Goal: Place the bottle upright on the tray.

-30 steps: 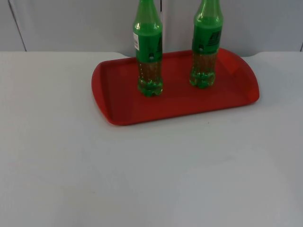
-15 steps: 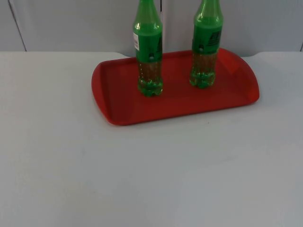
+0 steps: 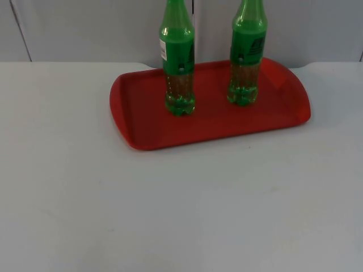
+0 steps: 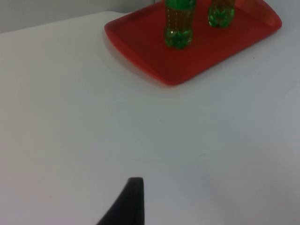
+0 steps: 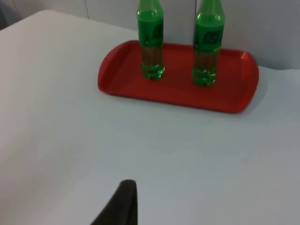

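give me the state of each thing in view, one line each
left bottle: upright on the tray, free of any gripper
right bottle: upright on the tray, apart from the left one
red tray: flat on the white table, carrying both bottles
left gripper: back over bare table, holding nothing
right gripper: back over bare table, holding nothing

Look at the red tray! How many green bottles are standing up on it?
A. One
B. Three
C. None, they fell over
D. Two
D: two green bottles, the left bottle and the right bottle, both stand upright side by side on the red tray.
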Controlling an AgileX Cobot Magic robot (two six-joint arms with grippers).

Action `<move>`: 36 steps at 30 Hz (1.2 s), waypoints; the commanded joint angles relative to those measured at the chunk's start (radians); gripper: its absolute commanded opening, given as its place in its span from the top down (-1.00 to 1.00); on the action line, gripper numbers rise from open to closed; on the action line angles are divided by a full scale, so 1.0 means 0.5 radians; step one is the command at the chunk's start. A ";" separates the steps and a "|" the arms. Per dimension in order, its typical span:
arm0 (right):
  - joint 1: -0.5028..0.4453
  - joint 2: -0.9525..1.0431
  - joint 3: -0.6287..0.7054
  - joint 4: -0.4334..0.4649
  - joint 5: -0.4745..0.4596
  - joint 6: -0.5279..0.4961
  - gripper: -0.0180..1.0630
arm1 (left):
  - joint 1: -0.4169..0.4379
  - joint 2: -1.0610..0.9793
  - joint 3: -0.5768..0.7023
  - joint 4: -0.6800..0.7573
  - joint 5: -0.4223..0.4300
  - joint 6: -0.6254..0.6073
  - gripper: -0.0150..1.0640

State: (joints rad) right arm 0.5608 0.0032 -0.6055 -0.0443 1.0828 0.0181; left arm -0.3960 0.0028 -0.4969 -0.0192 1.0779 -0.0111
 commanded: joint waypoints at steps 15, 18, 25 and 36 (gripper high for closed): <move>0.000 -0.006 0.179 0.047 -0.007 -0.036 -0.98 | 0.004 -0.006 0.006 0.007 -0.006 -0.005 -0.98; 0.000 -0.006 0.179 0.047 -0.007 -0.036 -0.98 | 0.004 -0.006 0.006 0.007 -0.006 -0.005 -0.98; 0.000 -0.006 0.179 0.047 -0.007 -0.036 -0.98 | 0.004 -0.006 0.006 0.007 -0.006 -0.005 -0.98; -0.006 -0.006 0.179 0.047 -0.007 -0.036 -0.98 | 0.004 -0.006 0.006 0.007 -0.006 -0.005 -0.98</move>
State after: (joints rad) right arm 0.5608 0.0032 -0.5216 -0.0195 1.0848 0.0000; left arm -0.3960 0.0028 -0.4969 -0.0192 1.0779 -0.0111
